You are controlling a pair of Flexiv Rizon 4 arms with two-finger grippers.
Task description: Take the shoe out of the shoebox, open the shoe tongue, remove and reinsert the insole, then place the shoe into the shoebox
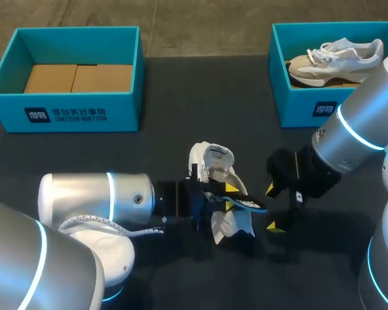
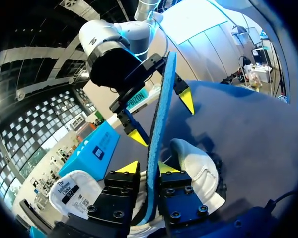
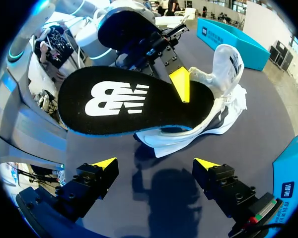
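Looking like a robotics lab or test cell, not a home or a shop. Showing a matte black desk (image 1: 181, 97) being flanked by two silver industrial arms, the left arm (image 1: 97, 200) and the right arm (image 1: 355, 129), each glowing with a blue light ring. Carrying only staged props: a teal left shoebox (image 1: 71, 113) bottomed with brown cardboard, a teal right shoebox (image 1: 310, 106) holding a grey-white sneaker (image 1: 336, 58), and a white shoe (image 1: 213, 158) held up by the left arm.

White logo (image 3: 120, 98) on insole (image 3: 74, 113); print (image 1: 66, 115) on shoebox (image 1: 126, 113)
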